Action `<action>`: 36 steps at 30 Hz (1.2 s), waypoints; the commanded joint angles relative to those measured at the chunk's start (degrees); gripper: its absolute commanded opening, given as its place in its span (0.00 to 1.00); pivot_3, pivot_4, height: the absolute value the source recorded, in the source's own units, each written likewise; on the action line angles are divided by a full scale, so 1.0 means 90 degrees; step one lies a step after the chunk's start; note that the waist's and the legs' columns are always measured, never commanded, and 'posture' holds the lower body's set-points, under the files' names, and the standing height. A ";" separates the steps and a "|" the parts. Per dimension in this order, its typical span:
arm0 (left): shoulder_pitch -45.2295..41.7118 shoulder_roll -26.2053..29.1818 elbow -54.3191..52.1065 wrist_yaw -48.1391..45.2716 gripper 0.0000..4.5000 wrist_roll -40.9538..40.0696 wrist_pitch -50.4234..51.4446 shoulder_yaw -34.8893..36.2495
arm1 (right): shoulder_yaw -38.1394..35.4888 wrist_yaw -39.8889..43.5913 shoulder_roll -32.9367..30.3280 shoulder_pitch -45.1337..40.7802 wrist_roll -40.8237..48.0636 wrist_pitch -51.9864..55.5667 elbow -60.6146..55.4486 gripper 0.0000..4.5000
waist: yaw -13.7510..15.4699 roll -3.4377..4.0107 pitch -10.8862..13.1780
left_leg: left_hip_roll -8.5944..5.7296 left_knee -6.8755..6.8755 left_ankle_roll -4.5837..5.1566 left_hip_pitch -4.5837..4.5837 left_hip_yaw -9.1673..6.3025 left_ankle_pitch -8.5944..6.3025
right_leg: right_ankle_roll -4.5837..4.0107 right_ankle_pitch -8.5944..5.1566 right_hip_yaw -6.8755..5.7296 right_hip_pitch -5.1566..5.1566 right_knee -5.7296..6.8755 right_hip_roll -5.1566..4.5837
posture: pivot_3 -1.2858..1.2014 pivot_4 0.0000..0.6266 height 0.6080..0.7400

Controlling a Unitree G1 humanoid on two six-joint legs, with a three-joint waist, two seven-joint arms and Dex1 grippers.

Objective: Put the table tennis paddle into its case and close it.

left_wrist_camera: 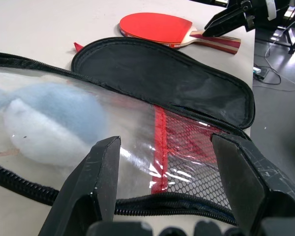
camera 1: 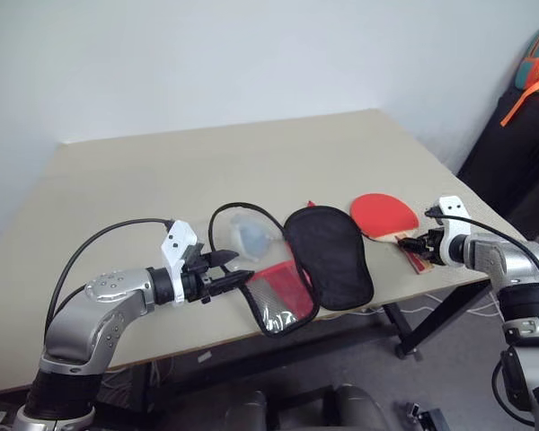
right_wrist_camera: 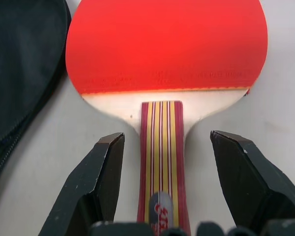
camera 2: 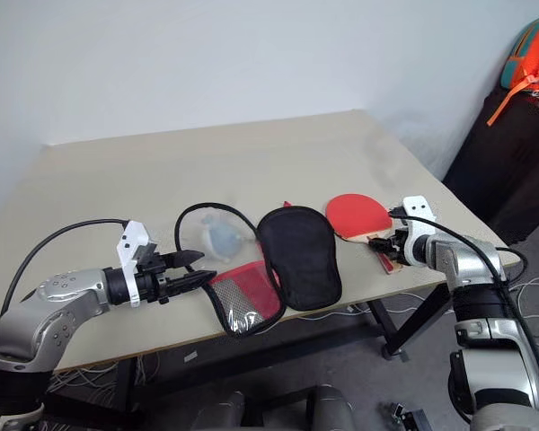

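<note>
— Paddle count? One table tennis paddle [right_wrist_camera: 163, 49] is seen, lying flat on the table [camera 1: 162, 180], just to the right of the one case [camera 1: 328, 256].

— How is it pointed?
— Its long axis is set slanting toward the table's front right edge: red blade toward the case, striped handle toward the right gripper [right_wrist_camera: 165, 187].

— And the claws?
— Two are counted. The right one is spread wide, a finger on each side of the handle, not touching it. The left gripper [left_wrist_camera: 174, 189] is held wide too, at the case's opened clear-and-mesh flap, nothing clamped.
</note>
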 commanded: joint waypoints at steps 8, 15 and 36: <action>0.0006 0.0065 -0.0232 0.0013 0.68 -0.0076 -0.0039 0.0145 | 0.0360 0.0364 0.0184 -0.0586 -0.0425 -0.0162 0.0682 0.67 | 0.0001 -0.0004 -0.0003 | -0.0001 0.0003 0.0000 0.0002 -0.0001 0.0000 | 0.0000 0.0000 -0.0001 0.0005 0.0000 -0.0001 | 0.52 0.00 0.88; 0.0029 0.0060 -0.0215 0.0055 0.68 -0.0066 -0.0052 0.0175 | 0.0269 0.0317 0.0077 -0.0618 -0.0605 -0.0281 0.0764 0.67 | 0.0003 -0.0005 -0.0003 | -0.0001 0.0004 -0.0001 0.0002 -0.0002 0.0000 | 0.0000 0.0000 -0.0002 0.0006 0.0000 -0.0002 | 0.52 0.00 0.88; -0.0212 0.0050 -0.0042 0.0038 0.68 -0.0018 -0.0034 0.0031 | 0.0215 0.0098 0.0469 -0.0599 -0.0617 -0.0058 0.0631 0.67 | -0.0004 -0.0006 -0.0004 | 0.0001 0.0003 -0.0002 0.0002 0.0000 0.0000 | 0.0001 0.0000 -0.0001 0.0004 0.0001 0.0001 | 0.52 0.00 0.88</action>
